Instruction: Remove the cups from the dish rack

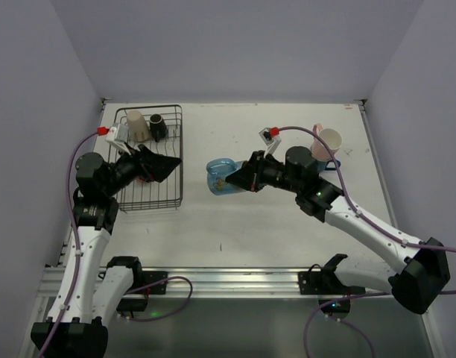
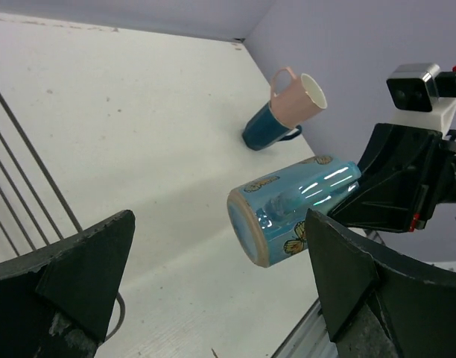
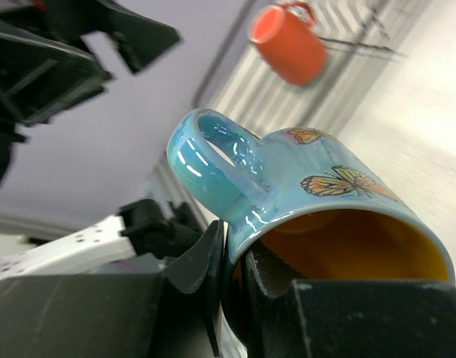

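Blue mug [image 1: 220,177] is hanging sideways, right gripper [image 1: 235,179] pinching its rim; left gripper [image 1: 165,166] is gaping wide above the rack [image 1: 179,138].

cups [image 1: 220,176]: 6 | dish rack [image 1: 152,195]: 1 | arms [image 1: 352,219]: 2

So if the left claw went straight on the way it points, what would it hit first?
Probably the blue butterfly mug held sideways in the right claw, though depth is unclear and it might pass beside it.
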### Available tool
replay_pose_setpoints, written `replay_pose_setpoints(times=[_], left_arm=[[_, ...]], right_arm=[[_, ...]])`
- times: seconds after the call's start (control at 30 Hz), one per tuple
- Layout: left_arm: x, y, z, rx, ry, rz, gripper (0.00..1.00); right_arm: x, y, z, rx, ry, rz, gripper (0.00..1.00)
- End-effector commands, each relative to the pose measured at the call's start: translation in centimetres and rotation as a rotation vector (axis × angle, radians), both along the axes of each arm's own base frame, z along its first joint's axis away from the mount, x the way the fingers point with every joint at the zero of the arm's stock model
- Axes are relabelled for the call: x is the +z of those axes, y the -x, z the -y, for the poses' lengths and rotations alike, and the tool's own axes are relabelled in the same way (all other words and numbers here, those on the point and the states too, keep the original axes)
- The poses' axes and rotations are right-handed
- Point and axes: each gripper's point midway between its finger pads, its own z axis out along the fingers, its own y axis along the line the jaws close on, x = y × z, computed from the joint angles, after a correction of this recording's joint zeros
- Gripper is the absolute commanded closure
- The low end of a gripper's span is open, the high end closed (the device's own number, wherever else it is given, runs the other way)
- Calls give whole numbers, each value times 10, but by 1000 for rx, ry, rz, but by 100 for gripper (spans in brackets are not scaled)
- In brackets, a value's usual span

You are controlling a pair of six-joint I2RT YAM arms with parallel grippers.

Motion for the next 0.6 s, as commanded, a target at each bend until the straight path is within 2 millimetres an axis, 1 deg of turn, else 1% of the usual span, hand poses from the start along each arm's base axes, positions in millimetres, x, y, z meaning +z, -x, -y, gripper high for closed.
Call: replay_pose_setpoints(times=[0.0, 0.03, 0.07, 0.1, 0.13, 0.2, 0.23, 0.27, 0.37, 0.5, 0.53, 0.57], left_arm=[[-3, -14, -12, 83, -50, -16, 0], [-7, -16, -13, 84, -50, -34, 1], [-12, -19, -12, 82, -49, -53, 2], [-16, -20, -12, 82, -49, -67, 2], [-19, -21, -12, 81, -47, -77, 2], [-24, -23, -12, 81, -46, -89, 2], [-25, -23, -12, 81, -43, -88, 2], [-24, -23, -12, 81, -42, -88, 3], [-24, -25, -11, 79, -38, -91, 3], [-26, -28, -11, 81, -34, -104, 4], [-28, -28, -11, 83, -31, -111, 5], [-29, -28, -12, 86, -30, -117, 5]], right_arm=[[46, -9, 29, -142, 62, 137, 100], [41, -16, 38, -202, 97, 131, 100], [33, -15, 47, -224, 158, 105, 100], [31, -16, 53, -248, 189, 99, 100], [28, -22, 65, -315, 230, 101, 100], [15, -21, 83, -367, 326, 63, 100], [11, -28, 95, -429, 370, 65, 100], [3, -26, 105, -450, 424, 37, 100], [-14, -33, 125, -525, 537, 16, 100], [-28, -52, 136, -593, 640, 3, 100], [-31, -57, 136, -593, 665, 11, 100], [-37, -66, 133, -597, 696, 2, 100]])
